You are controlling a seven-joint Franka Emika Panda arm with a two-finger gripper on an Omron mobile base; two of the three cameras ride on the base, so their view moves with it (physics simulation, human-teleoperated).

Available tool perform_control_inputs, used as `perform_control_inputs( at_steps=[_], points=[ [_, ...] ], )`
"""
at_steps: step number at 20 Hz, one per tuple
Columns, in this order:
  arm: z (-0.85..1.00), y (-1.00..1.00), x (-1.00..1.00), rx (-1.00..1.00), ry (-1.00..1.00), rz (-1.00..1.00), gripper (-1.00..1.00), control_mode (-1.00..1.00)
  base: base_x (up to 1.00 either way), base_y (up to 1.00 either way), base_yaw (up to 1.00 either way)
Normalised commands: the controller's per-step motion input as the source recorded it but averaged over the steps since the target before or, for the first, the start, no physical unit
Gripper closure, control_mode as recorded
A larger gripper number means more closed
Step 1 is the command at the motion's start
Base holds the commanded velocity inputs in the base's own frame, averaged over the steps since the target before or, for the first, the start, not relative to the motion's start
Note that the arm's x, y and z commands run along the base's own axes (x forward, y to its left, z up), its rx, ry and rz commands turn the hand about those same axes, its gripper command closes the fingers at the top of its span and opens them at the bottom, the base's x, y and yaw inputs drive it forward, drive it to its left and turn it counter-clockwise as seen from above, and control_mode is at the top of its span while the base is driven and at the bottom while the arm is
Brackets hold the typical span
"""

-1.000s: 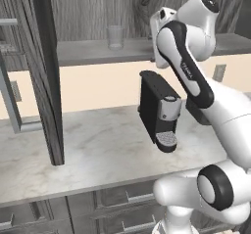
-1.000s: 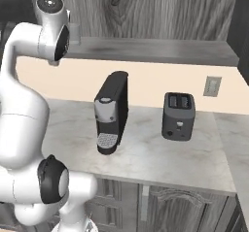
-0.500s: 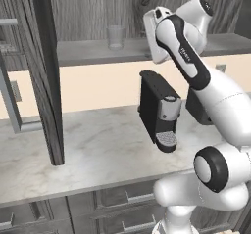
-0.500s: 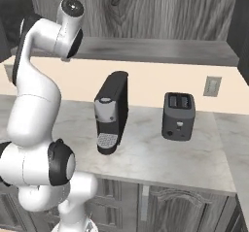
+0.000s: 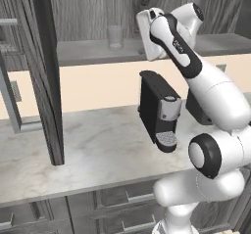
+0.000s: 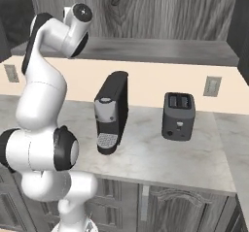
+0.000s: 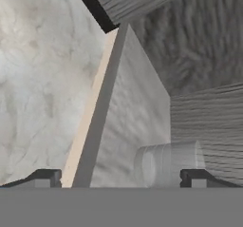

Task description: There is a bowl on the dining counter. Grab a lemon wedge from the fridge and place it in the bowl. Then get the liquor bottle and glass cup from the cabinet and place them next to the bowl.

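We're reaching up into the open cabinet [image 5: 147,57] with our gripper [image 7: 121,176] spread wide and holding nothing, since the glass cup [image 5: 115,36] is sitting on its shelf, left of the arm. In the hand view the cup [image 7: 168,164] is upright beyond our fingers, off toward the right fingertip, so we're lining up around it.

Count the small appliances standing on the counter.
2: a black coffee machine near the middle of the counter, and a dark toaster to its right. Others may be hidden.
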Motion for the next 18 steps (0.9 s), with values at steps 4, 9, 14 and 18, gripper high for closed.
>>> perform_control_inputs(
  at_steps=[4, 9, 14, 18],
  points=[
    [0.0, 0.05, 0.36, 0.0, 0.0, 0.01, -1.0, -1.0, 0.0, 0.0, 0.0],
    [0.01, 0.07, 0.36, 0.0, 0.0, 0.0, -1.0, -1.0, 0.0, 0.0, 0.0],
    [0.02, 0.12, 0.4, 0.0, 0.0, 0.0, -1.0, -1.0, 0.0, 0.0, 0.0],
    [0.0, 0.15, 0.38, -0.01, 0.0, 0.0, -1.0, -1.0, 0.0, 0.0, 0.0]
  ],
)
